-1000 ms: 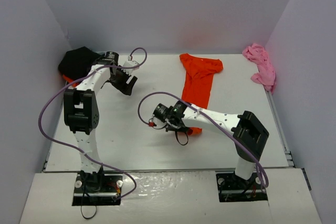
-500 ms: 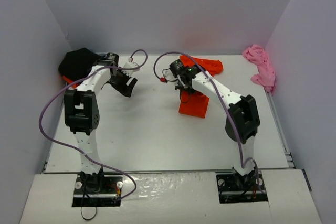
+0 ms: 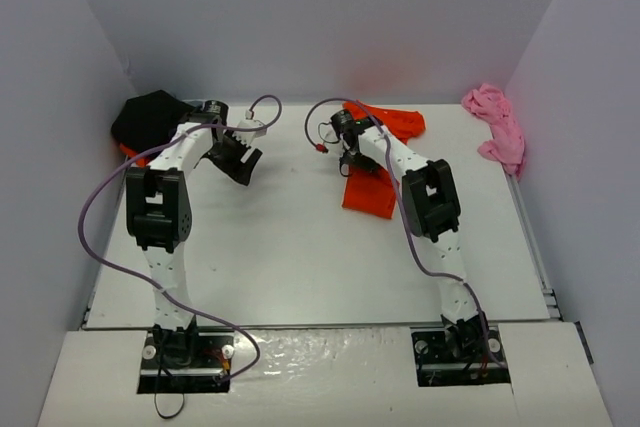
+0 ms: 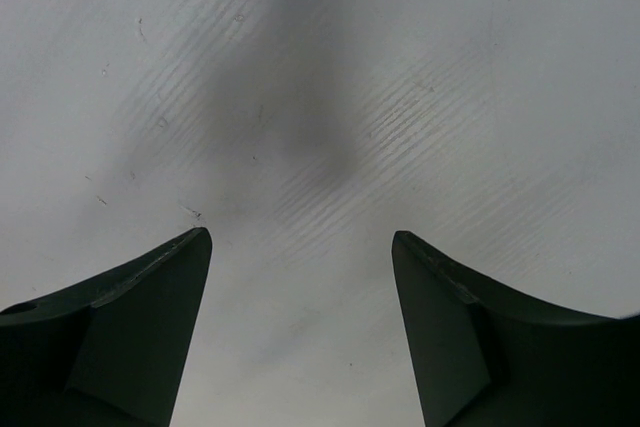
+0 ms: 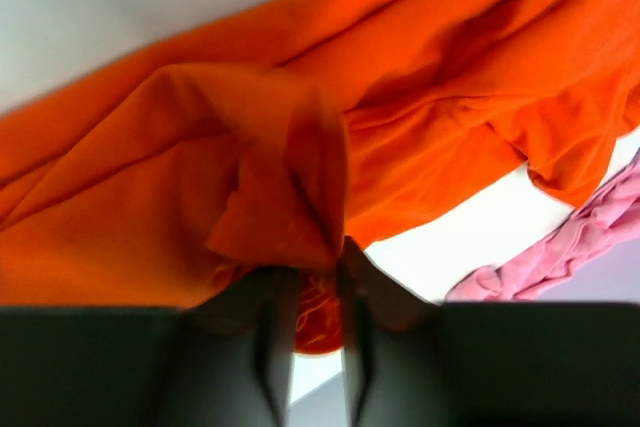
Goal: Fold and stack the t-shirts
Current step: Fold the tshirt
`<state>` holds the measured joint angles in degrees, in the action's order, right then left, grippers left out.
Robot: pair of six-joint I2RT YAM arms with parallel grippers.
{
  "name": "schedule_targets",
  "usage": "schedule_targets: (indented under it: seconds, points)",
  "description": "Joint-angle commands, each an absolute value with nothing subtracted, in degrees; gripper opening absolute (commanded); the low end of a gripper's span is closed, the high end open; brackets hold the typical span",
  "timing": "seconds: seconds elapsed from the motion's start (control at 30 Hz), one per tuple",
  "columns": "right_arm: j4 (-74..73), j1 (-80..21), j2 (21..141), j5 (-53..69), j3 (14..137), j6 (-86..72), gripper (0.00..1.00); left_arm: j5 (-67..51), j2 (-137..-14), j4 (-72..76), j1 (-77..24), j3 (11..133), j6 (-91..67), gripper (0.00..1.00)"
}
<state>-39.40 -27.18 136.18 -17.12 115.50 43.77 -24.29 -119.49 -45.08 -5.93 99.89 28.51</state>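
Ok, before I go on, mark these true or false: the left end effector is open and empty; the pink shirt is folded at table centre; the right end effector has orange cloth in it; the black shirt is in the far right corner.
1. The left end effector is open and empty over bare table. True.
2. The pink t-shirt lies folded at table centre. False: it is crumpled at the far right edge, by the wall.
3. The right end effector has cloth of the orange t-shirt between its narrowly set jaws. True.
4. The black t-shirt is in the far right corner. False: it is in the far left corner.
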Motion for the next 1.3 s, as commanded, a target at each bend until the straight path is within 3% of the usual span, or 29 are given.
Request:
schedule_targets:
  seconds: [0.0, 0.17, 0.33, 0.47, 0.7, 0.9, 1.03, 1.27]
  points:
    - [-36.3, -26.7, 136.3, -23.0, 118.5, 43.1, 0.36, -24.5, -119.0, -46.2, -5.8, 103.5, 29.2, 0.70]
    - [-19.3, -26.8, 131.5, -38.8, 109.7, 42.7, 0.52, -24.1, -118.7, -45.3, -5.8, 102.3, 29.5, 0.70]
    - [-13.2, -25.8, 128.0, -43.9, 108.0, 39.6, 0.45, -24.7, -118.3, -44.8, -5.9, 102.1, 29.1, 0.71]
    - [-12.7, -26.4, 121.6, -40.9, 104.3, 39.1, 0.45, -24.6, -117.3, -44.3, -5.9, 101.0, 29.0, 0.70]
    - [-16.7, -29.5, 109.0, -37.2, 99.5, 37.8, 0.53, -24.6, -116.4, -44.0, -5.8, 100.2, 28.8, 0.71]
    - [-32.2, -33.8, 99.5, -20.8, 86.3, 34.1, 0.53, -24.8, -116.1, -43.6, -5.8, 100.3, 28.4, 0.71]
    - [-32.4, -36.9, 97.7, -18.6, 79.4, 32.2, 0.53, -25.2, -116.4, -43.6, -6.3, 100.8, 28.0, 0.71]
    - [-31.1, -36.9, 102.2, -14.6, 78.5, 30.8, 0.53, -24.8, -115.9, -43.9, -6.7, 100.8, 28.2, 0.71]
